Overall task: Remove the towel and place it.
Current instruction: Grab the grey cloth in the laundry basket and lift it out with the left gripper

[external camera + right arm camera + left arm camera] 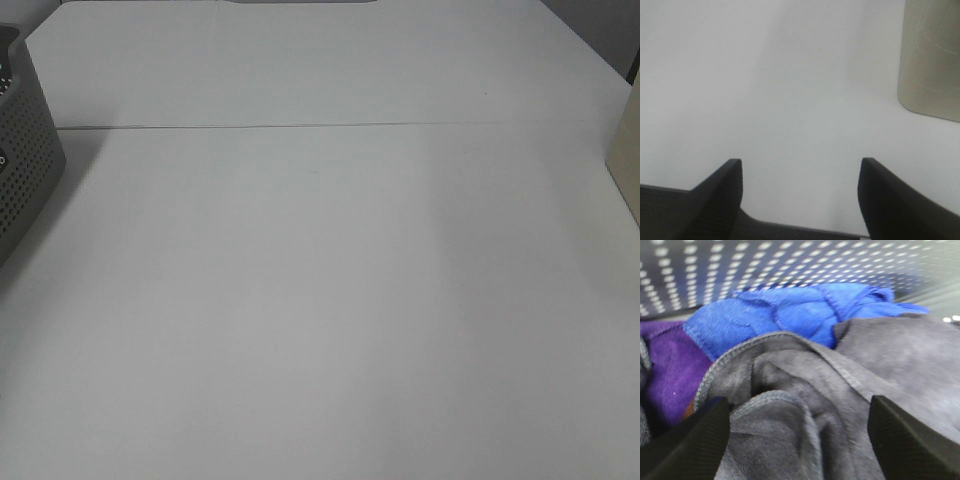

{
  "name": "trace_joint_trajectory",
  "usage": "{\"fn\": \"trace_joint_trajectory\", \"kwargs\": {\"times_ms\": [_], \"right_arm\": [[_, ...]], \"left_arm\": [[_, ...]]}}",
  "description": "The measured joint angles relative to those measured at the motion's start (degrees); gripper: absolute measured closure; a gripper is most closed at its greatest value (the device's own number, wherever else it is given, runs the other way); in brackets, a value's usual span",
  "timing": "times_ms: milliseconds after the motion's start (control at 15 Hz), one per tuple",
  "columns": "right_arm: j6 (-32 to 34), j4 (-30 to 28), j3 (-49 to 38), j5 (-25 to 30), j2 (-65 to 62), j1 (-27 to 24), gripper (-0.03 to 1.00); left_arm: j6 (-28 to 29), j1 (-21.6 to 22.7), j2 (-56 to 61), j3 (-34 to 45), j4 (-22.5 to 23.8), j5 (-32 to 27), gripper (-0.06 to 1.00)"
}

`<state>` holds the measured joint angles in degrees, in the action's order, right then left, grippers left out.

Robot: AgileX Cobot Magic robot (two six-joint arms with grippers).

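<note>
Black ribbed fingers stand wide apart on the left pincer, nothing gripped, poised low over a raised fold of the towel, and that hemmed ridge sits right between them! The towel, dark charcoal-navy terry, lies crumpled inside the grey perforated basket, on top of a bright blue cloth, with a purple cloth beside it. Over on the other side, the right pincer hangs open and empty above the bare white desk, a beige object near it at the desk's edge. By my reading, this is the reach-and-grasp step: the towel is not yet out. Next, the left pincer needs to sink a touch and close on that fold alone, clear of the blue cloth, then lift high, because a big towel could drag on the basket.
</note>
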<state>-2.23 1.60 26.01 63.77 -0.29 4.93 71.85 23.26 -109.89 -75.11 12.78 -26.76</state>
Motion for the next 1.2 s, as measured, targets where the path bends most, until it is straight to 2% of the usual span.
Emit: {"fn": "trace_joint_trajectory", "kwargs": {"times_ms": [200,400,600,667,733,800,1067,1200], "right_arm": [[0.06,0.00,0.00,0.00,0.00,0.00,0.32],[0.17,0.00,0.00,0.00,0.00,0.00,0.32],[0.17,0.00,0.00,0.00,0.00,0.00,0.32],[0.17,0.00,0.00,0.00,0.00,0.00,0.32],[0.17,0.00,0.00,0.00,0.00,0.00,0.32],[0.17,0.00,0.00,0.00,0.00,0.00,0.32],[0.17,0.00,0.00,0.00,0.00,0.00,0.32],[0.17,0.00,0.00,0.00,0.00,0.00,0.32]], "left_arm": [[1.43,0.00,-1.20,0.00,0.00,0.06,0.26],[2.06,0.00,-1.60,0.00,0.00,0.06,0.43],[2.12,0.00,-1.60,0.00,0.17,0.06,0.53],[1.60,0.00,-1.60,0.00,0.57,0.06,0.63],[0.46,0.00,-1.09,0.00,1.43,0.00,0.80],[-0.17,-0.06,1.60,0.00,4.64,0.00,0.94],[-0.40,-0.06,9.05,-0.06,9.22,0.11,0.94],[-1.89,-0.06,13.01,-0.06,9.63,0.63,0.94]]}}
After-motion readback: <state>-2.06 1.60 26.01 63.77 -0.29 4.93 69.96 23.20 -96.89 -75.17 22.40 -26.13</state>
